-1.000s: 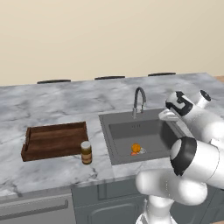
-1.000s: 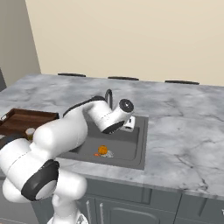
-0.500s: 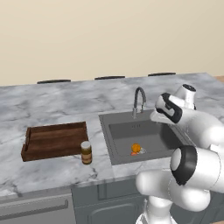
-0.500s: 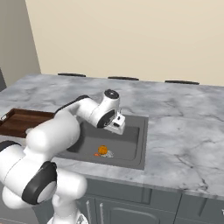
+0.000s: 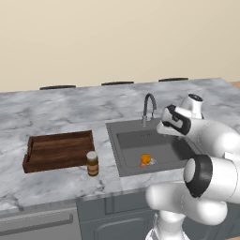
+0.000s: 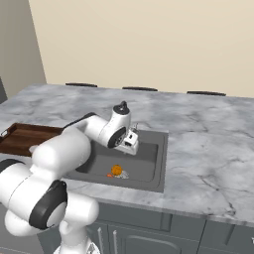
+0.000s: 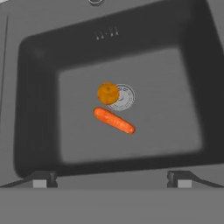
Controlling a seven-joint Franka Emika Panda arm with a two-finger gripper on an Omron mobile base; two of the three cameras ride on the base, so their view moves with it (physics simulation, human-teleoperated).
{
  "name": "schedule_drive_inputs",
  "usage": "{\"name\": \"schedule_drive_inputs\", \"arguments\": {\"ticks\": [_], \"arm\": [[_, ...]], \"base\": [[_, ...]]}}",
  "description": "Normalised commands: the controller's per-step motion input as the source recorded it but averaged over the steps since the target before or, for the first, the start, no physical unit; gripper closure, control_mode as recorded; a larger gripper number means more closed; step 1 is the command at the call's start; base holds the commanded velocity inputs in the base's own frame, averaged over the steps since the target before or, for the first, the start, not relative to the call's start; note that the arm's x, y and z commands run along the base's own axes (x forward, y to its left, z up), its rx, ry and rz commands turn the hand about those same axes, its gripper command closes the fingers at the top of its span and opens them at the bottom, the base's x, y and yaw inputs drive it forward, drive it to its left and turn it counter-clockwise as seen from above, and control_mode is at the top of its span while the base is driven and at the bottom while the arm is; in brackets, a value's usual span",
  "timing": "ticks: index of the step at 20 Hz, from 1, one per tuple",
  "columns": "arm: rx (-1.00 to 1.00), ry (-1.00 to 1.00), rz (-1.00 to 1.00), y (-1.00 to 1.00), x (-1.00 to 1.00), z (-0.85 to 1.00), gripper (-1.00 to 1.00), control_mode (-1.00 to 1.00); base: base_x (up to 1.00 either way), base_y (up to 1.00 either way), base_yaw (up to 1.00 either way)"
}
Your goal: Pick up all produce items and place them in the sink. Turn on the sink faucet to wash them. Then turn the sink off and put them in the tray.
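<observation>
The small round orange fruit (image 7: 108, 93) and the orange-red carrot piece (image 7: 113, 120) lie side by side on the floor of the dark grey sink (image 7: 39, 100), the fruit against the round silver drain (image 7: 124, 98). My gripper (image 7: 111, 179) hangs above the basin looking down on them, open, with nothing between its fingertips (image 7: 43, 178). From the left base view the gripper (image 5: 162, 127) is over the sink's right half, just right of the gooseneck faucet (image 5: 149, 105), and the fruit (image 5: 146, 159) shows below it. No water runs. The brown wooden tray (image 5: 58, 150) sits left of the sink.
A brown jar with a pale lid (image 5: 92, 163) stands on the marble counter (image 5: 65, 112) between tray and sink. In the right base view my arm reaches over the sink (image 6: 154, 163) with the fruit (image 6: 116, 170) under it and the tray (image 6: 20, 139) at far left.
The hand has swung left from the sink's right rim to over the basin, a little lower. The fruit and carrot have not moved.
</observation>
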Motion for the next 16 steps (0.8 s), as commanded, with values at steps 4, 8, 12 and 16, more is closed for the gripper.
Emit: {"name": "schedule_drive_inputs", "arguments": {"ticks": [4,8,12,16], "arm": [[-0.03,0.00,0.00,0.35,0.00,-0.23,-1.00,-1.00],[-0.02,-0.01,0.00,0.29,0.00,-0.22,-1.00,-1.00],[-0.02,-0.02,-0.02,0.30,0.00,-0.19,-1.00,-1.00],[-0.03,0.00,-0.02,0.35,0.00,-0.19,-1.00,-1.00]], "base": [[0.00,0.00,0.00],[0.00,0.00,0.00],[0.00,0.00,0.00],[0.00,0.00,0.00]]}}
